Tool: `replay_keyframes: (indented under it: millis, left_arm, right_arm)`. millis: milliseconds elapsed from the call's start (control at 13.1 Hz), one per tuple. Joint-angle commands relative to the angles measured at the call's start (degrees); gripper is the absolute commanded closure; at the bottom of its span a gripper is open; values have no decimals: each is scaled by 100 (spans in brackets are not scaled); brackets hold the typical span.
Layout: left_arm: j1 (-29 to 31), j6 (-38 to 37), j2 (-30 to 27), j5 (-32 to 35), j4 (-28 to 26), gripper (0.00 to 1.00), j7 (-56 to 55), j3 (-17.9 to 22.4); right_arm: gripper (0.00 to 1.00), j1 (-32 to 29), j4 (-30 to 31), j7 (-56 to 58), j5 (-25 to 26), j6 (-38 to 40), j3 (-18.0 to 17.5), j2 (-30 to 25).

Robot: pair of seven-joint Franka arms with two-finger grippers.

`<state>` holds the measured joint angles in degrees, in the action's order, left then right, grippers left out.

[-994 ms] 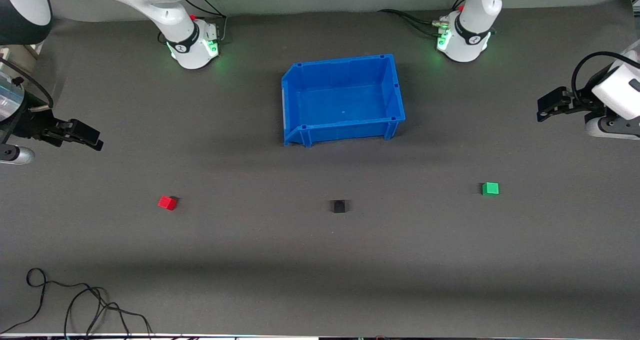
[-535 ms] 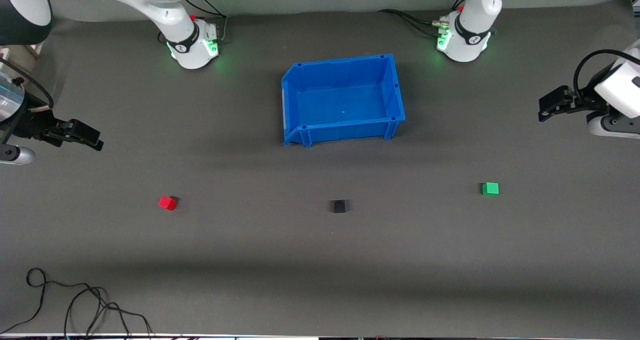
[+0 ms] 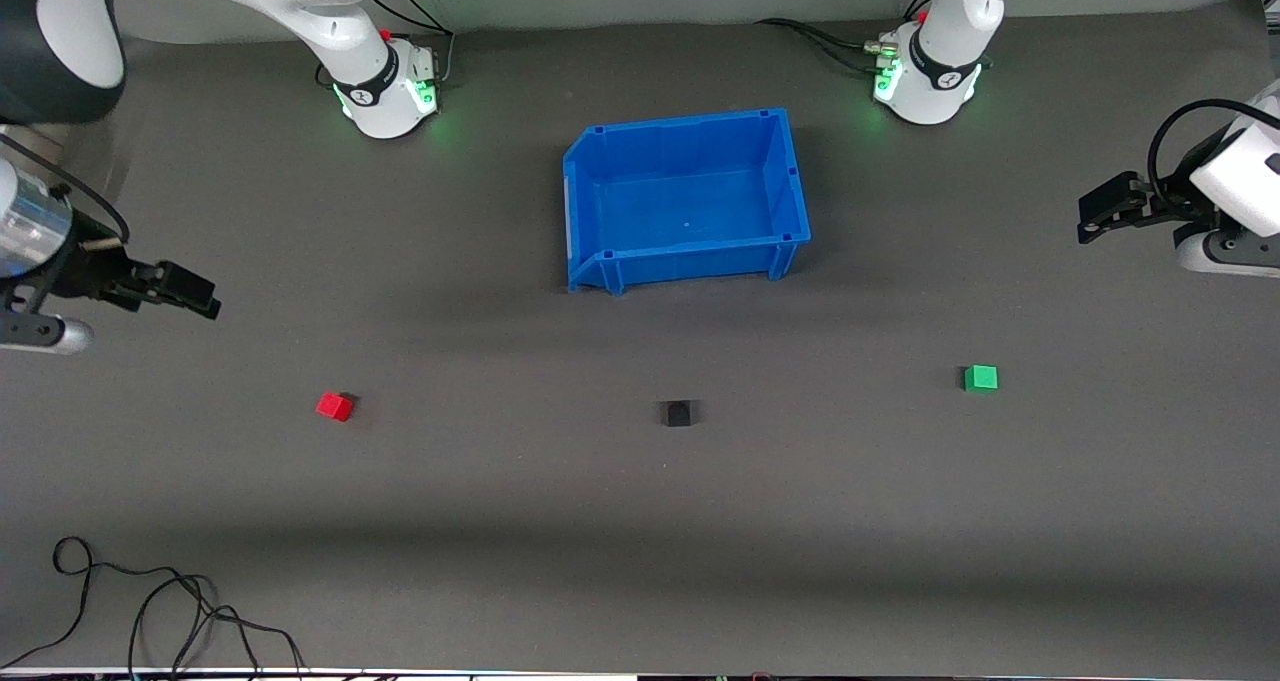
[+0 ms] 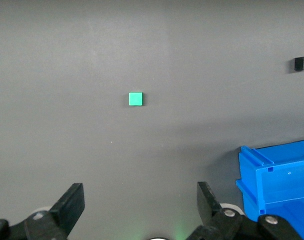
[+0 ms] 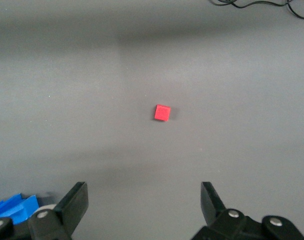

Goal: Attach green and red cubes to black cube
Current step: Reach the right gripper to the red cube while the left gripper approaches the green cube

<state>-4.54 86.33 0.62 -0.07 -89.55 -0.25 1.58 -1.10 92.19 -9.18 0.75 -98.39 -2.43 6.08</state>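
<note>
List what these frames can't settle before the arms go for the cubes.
- black cube: front view, too small and dark to show any connecting feature; left wrist view has it at the frame edge.
- red cube and green cube: wrist views show only top faces, side faces hidden.
- cable: front view, bottom edge cuts it off.
- blue bin: both wrist views catch only a corner.

Left gripper [image 4: 139,210]: fingers spread wide, hanging over bare grey mat [image 4: 67,75].
Green cube [image 4: 136,99]: flat on the mat, well ahead of the fingertips, between their lines.
Black cube [image 4: 298,63]: farther out, off to one side.
Blue bin [image 4: 279,175]: corner just beside one finger.
</note>
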Motion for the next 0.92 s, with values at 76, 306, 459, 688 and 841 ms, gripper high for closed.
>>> replay_keyframes:
  millis: [76,306,459,688,841]
  left_arm:
    - [392,-64,-1,-308,-28,0,-1806,70]
    - [1128,-37,209,-1376,-54,0,-3746,88]
    - [1438,68,289,-1837,-194,0,-4490,88]
    - [1737,366,298,-2294,-624,0,-5683,88]
    - [1737,507,289,-2313,-958,0,-5942,88]
  right_arm:
    - [0,-66,36,13,57,-338,58,385]
    - [0,-57,798,22,57,-1258,181,403]
    - [0,-66,1352,13,57,-2084,234,490]
    - [0,-66,1723,-31,30,-2982,296,893]
    - [0,-66,1767,-40,-135,-3308,340,1219]
